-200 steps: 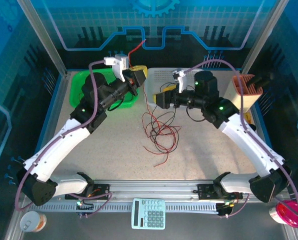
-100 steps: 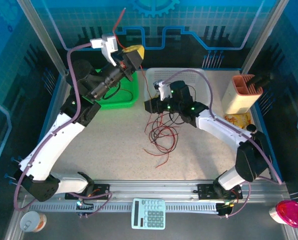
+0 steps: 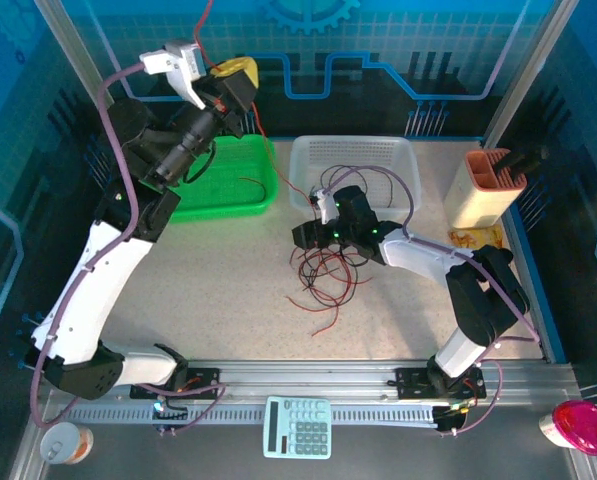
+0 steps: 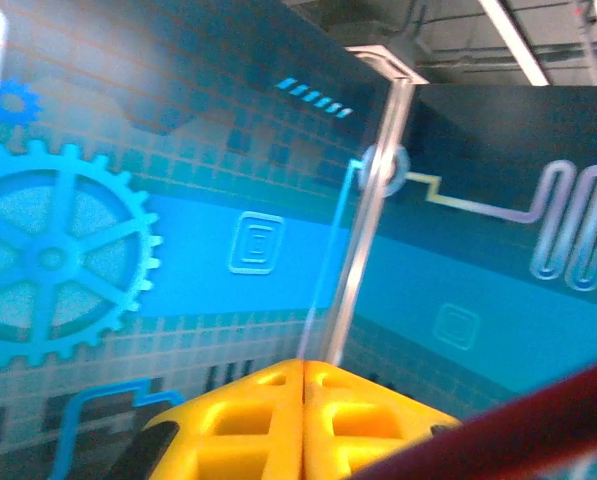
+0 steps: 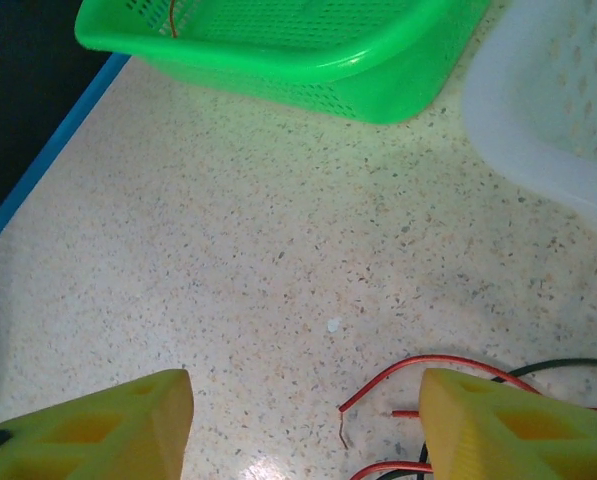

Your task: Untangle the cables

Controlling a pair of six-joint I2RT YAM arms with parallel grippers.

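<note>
Cables (image 3: 323,272): loose red + black tangle on table (image 3: 218,290), right of green basket (image 3: 228,207) and a bit nearer the arm bases; strands cross each other.
L arm (image 3: 108,260): reared up at left side of green basket, wrist lifted high above it.
L jaws: pressed together, yellow pads (image 4: 248,420) touching, pinching red strand (image 3: 262,132).
Red strand: one end sticks up past L jaws; rest hangs down by basket's right side twd the tangle. Can't tell exactly where it joins.
Green basket, inside: short red piece (image 3: 243,181) lying near its right wall.
R jaws: wide apart, low over table just right of green basket, at tangle's far edge. Bare table betw the pads (image 5: 98,425), nothing gripped. Red + black ends lie by the right-hand pad.
White basket (image 3: 350,140): just right of green basket, narrow gap betw them.
R arm (image 3: 418,255): stretched low, reaching in from right of green basket.
Tan holder (image 3: 488,185): upright, well right of green basket, past white basket.
</note>
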